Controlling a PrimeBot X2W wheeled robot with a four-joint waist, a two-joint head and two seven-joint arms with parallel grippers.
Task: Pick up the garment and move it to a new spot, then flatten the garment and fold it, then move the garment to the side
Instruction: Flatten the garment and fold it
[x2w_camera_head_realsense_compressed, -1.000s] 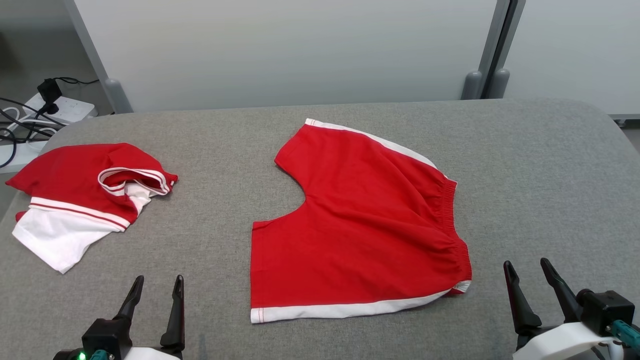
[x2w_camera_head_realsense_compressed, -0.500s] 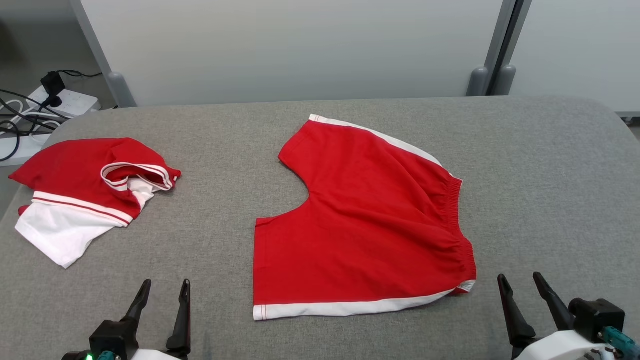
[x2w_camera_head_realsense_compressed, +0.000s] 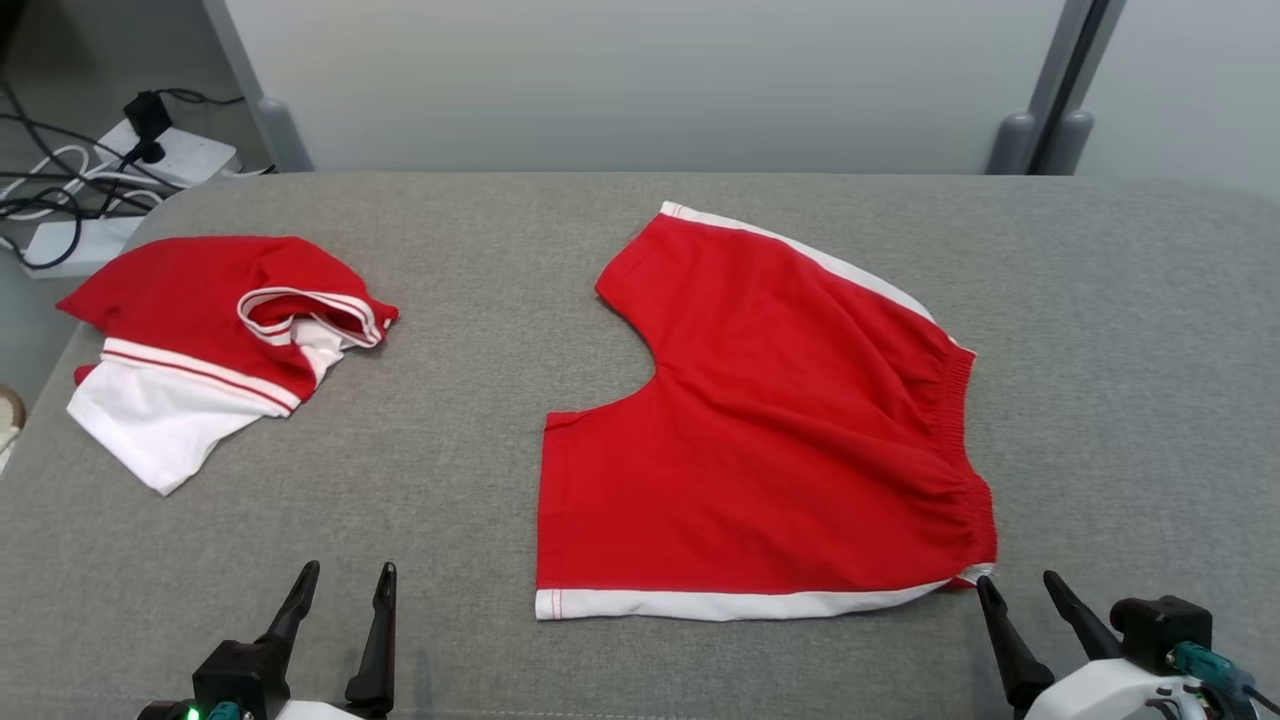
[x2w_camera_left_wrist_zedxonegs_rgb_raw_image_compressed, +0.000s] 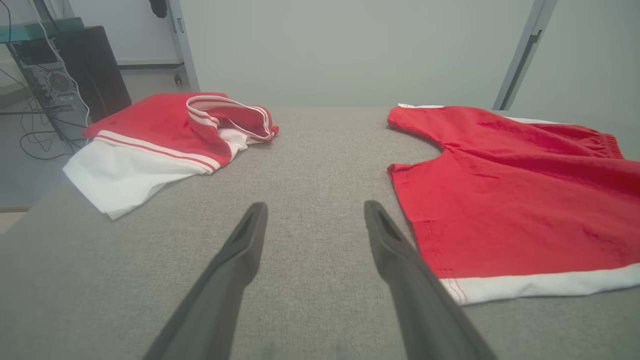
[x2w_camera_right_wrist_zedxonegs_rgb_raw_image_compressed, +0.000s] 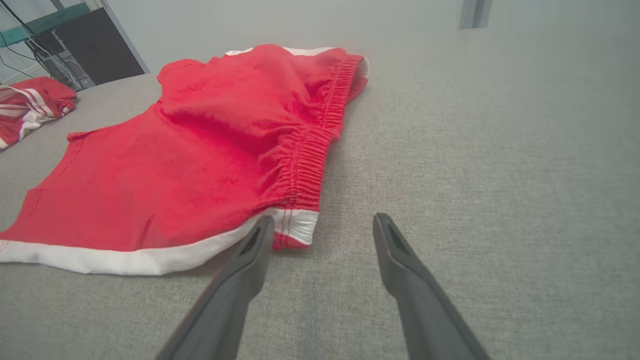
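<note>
The left gripper (x2w_camera_head_realsense_compressed: 349, 572) holds its two dark fingers (x2w_camera_head_realsense_compressed: 378, 632) spread wide with nothing between them, over bare grey fabric at the near left of the padded table (x2w_camera_head_realsense_compressed: 480, 480). The right gripper (x2w_camera_head_realsense_compressed: 1018, 585) is just as wide apart and empty at the near right. Its left tip is just beside the near corner of the waistband, and I cannot tell whether they touch. The red shorts (x2w_camera_head_realsense_compressed: 770, 420) lie flat mid-table, with the waistband to the right, the leg openings to the left, and a white stripe along the near edge. A red and white shirt (x2w_camera_head_realsense_compressed: 215, 340) lies bunched at the far left, well apart from the shorts.
</note>
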